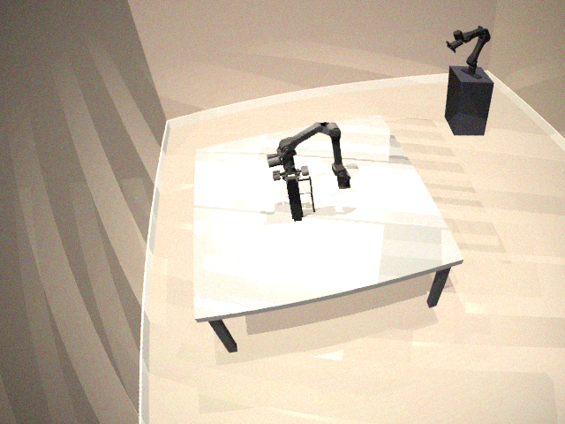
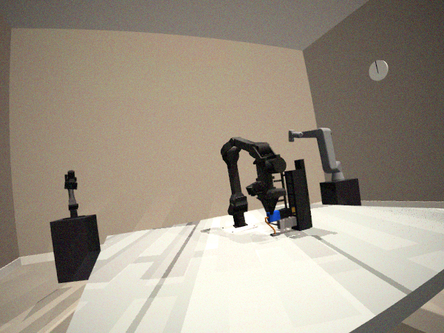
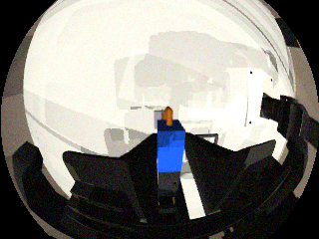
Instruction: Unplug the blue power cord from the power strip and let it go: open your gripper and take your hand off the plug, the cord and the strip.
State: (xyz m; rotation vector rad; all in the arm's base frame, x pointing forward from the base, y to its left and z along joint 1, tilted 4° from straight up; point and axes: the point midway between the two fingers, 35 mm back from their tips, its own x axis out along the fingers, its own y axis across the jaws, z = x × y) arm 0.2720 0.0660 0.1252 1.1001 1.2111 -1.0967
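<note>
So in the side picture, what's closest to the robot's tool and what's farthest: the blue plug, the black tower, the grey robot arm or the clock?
1. Blue plug: gripped in the tool.
2. Black tower: just to its right, on the table.
3. Grey robot arm: behind, further right, on a dark box.
4. Clock: high on the right wall.

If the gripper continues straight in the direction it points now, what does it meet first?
The gripper points down, its fingers already shut on the blue plug. Straight on, the plug would probably press onto the white table beside the power strip; depth is unclear.
</note>
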